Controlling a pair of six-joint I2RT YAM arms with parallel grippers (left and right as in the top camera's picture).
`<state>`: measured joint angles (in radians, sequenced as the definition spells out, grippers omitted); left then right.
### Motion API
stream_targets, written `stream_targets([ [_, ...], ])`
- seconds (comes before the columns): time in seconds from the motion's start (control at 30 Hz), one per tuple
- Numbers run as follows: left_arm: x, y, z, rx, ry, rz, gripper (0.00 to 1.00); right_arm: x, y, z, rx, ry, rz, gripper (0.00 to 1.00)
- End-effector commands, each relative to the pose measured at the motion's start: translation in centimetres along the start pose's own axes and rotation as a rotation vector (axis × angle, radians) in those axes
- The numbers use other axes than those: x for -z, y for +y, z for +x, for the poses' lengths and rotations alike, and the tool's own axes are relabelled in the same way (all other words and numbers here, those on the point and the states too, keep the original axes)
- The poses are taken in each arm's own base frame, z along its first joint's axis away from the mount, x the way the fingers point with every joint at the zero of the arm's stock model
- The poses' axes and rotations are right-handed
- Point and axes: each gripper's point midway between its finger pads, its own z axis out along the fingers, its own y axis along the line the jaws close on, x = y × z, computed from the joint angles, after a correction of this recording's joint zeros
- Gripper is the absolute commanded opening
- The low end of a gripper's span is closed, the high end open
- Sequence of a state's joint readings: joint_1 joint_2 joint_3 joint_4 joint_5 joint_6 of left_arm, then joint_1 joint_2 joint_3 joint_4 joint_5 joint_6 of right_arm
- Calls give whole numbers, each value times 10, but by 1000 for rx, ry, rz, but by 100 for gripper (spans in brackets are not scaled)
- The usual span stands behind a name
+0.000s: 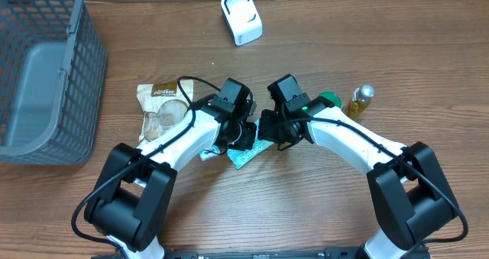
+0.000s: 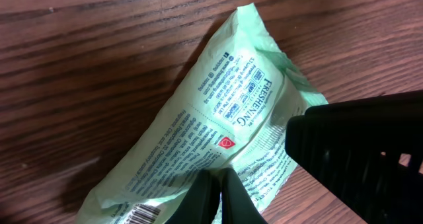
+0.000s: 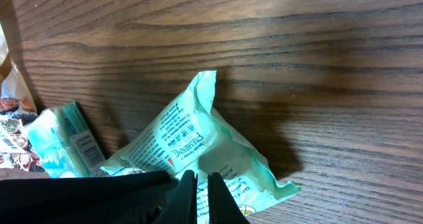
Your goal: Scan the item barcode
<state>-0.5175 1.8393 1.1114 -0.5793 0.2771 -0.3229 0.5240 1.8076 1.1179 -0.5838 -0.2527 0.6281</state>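
The wooden tabletop (image 1: 382,45) carries a gray basket (image 1: 85,49) at the far left. Both arms meet at the centre. The left gripper (image 2: 217,191) is closed, pinching the green packet (image 2: 218,112). The right gripper (image 3: 198,191) is closed on the same packet, which sits at the tabletop centre with one corner raised. A snack bag (image 1: 160,110) lies just to its left. A white device (image 1: 241,17) stands at the far centre. A small bottle (image 1: 359,101) sits to the right.
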Motion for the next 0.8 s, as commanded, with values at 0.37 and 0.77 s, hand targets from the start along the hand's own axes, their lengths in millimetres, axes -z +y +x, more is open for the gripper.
stream_targets([
  [0.37,21,18,3,87,81,20,4,5,26,5,110,66,-177,4],
  [0.77,22,28,16,97,126,-34,4,-12,29,20,70,25,-52,4],
])
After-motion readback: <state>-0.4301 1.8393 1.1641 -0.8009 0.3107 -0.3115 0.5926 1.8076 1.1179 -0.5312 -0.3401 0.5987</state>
